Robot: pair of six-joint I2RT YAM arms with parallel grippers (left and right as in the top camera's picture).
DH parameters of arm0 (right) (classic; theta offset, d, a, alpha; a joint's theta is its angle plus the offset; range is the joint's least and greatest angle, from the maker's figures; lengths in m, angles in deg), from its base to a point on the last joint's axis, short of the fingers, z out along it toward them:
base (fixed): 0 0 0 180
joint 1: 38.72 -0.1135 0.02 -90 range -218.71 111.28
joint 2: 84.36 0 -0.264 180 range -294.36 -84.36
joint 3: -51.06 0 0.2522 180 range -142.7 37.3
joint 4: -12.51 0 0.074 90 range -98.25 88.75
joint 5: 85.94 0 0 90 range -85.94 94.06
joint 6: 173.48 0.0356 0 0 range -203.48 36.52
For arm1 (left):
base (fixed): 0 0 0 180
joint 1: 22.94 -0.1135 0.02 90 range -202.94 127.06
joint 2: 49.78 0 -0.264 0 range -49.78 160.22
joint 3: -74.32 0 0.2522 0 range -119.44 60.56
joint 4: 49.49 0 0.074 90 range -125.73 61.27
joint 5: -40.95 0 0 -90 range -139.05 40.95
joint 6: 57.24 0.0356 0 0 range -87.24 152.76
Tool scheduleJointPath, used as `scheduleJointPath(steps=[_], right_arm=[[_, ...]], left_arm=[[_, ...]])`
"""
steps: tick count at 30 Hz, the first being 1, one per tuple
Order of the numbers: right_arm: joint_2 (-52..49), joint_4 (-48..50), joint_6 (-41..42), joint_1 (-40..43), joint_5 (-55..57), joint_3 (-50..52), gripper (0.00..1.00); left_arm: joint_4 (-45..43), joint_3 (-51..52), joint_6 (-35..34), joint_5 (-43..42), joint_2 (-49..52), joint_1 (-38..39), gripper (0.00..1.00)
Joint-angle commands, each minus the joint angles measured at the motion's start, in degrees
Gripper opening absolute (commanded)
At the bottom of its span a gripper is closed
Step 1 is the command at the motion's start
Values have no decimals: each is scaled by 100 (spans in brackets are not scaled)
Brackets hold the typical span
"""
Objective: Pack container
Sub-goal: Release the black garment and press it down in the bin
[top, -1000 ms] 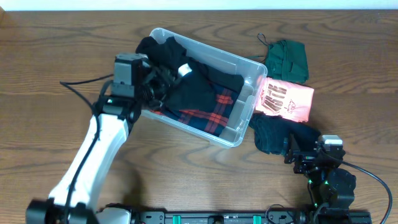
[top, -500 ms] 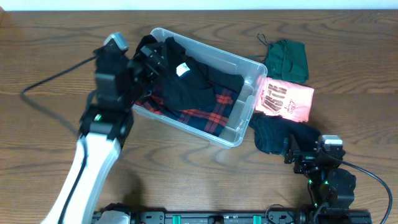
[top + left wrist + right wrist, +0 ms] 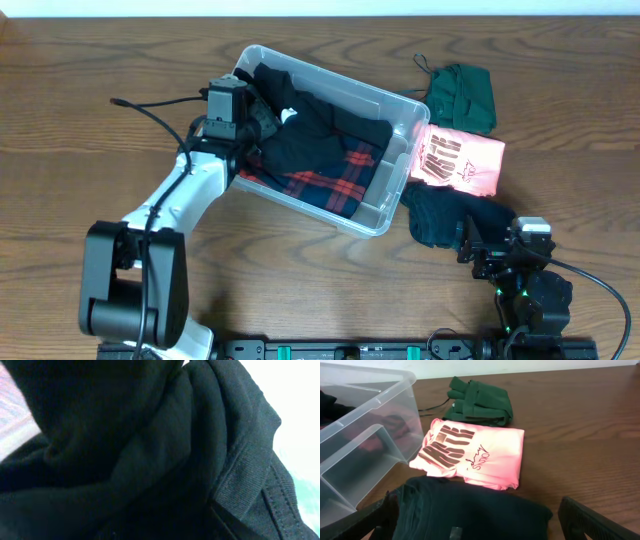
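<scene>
The clear container [image 3: 403, 102] stands tilted at the table's middle; its near corner shows in the right wrist view [image 3: 365, 420]. Inside lie a black garment [image 3: 315, 140] and a red plaid garment [image 3: 340, 180]. My left gripper [image 3: 262, 115] is down in the container's left end, against the black garment. The left wrist view is filled by black cloth [image 3: 150, 460], and the fingers are hidden. My right gripper [image 3: 487, 527] is open and empty. It hovers by a dark folded garment [image 3: 470, 510] on the table to the right of the container.
A pink printed shirt [image 3: 458, 160] lies folded just right of the container and shows in the right wrist view [image 3: 475, 455]. A dark green garment with a cord [image 3: 462, 95] lies behind it. The dark folded garment [image 3: 445, 215] lies in front of the pink shirt.
The left arm lifted and swung the black garment at the container's left end, then came down into that end. The garment now lies spread inside. The right arm has not moved.
</scene>
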Motion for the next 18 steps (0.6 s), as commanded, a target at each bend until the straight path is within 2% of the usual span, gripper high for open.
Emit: scheduleJointPath(steps=[1, 2, 5, 7, 10, 14, 18], right_arm=[[31, -9, 50, 13, -42, 17, 99], [31, -9, 50, 13, -42, 17, 99], [31, -9, 50, 13, -42, 17, 99], [31, -9, 50, 13, -44, 17, 99], [31, -9, 50, 13, -44, 17, 99], [31, -9, 48, 13, -44, 17, 99], [31, -9, 48, 13, -42, 17, 99]], left_arm=[[160, 118, -70, -208, 503, 35, 52], [149, 116, -68, -256, 455, 35, 52], [192, 116, -35, -81, 96, -15, 71], [297, 116, -15, 131, -149, -87, 74], [699, 116, 72, 726, -614, -313, 74], [1497, 116, 345, 1119, -911, -688, 72], [1993, 118, 828, 1106, -879, -868, 71]])
